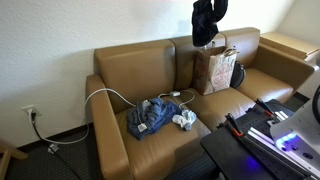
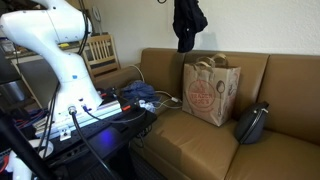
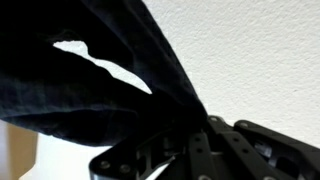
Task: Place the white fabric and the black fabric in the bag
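Right now my pincer (image 3: 190,140) is clamped shut on the black fabric (image 2: 188,25). In the wrist view the dark cloth bunches into the jaws and spreads out from there against the pale wall. I hold it by one gathered bunch, high up, so that it hangs as a narrow bundle and not as a wide sheet, which I judge will fit the bag's mouth more easily. In both exterior views the pincer itself is cut off at the top edge. Only the cloth shows, dangling above the brown paper bag (image 2: 210,90), a little toward the blue denim's side and clear of its handles. The bag stands upright on the sofa (image 1: 150,70), leaning on the backrest, so its mouth faces up toward the cloth. Something pale and crumpled shows at the bag's mouth (image 2: 207,63); I take it for the bag's own paper handles, though it is too small to be sure. A small black bag (image 2: 252,122) lies just beside the paper bag, and the blue denim garment (image 1: 150,117) lies well apart from it on the next cushion. Next I would centre the cloth over the bag, lower it and only then let go.
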Robot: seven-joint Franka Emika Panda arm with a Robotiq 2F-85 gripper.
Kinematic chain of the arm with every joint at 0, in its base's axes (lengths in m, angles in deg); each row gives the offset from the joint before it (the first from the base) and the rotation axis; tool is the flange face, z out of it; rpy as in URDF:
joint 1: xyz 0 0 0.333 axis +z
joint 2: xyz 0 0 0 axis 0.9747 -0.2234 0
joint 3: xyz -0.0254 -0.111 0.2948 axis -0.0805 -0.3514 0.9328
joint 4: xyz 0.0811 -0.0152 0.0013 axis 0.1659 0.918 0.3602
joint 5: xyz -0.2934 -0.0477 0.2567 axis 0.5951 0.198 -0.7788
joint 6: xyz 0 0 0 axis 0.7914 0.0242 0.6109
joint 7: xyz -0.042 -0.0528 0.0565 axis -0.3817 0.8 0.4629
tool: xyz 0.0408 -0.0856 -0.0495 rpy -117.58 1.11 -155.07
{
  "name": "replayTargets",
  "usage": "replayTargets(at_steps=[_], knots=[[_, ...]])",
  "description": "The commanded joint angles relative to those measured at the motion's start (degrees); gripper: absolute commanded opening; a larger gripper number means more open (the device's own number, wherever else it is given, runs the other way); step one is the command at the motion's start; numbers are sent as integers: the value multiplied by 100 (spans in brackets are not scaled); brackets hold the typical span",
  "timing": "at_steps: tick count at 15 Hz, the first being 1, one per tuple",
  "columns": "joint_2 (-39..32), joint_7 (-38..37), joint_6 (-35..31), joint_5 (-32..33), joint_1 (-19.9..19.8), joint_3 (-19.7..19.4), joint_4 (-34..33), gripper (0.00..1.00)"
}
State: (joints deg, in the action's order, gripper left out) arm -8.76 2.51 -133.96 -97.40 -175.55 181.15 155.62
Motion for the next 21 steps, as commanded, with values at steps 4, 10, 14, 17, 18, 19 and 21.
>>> replayTargets(at_steps=[4,10,14,17,18,19,21], knots=[[1340,-658,0,207,-1437,176,-262,0],[1830,-1669,46,147,-3161,1172,-172,0],[2147,-2366,57,326,-4070,2004,-184,0],[2490,-2922,59,617,-4631,2580,-398,0],[2639,-3102,58,762,-4788,2740,-505,0],[2760,-3249,58,967,-4974,2926,-651,0],[2795,-3312,53,1721,-5488,3441,-1047,0]])
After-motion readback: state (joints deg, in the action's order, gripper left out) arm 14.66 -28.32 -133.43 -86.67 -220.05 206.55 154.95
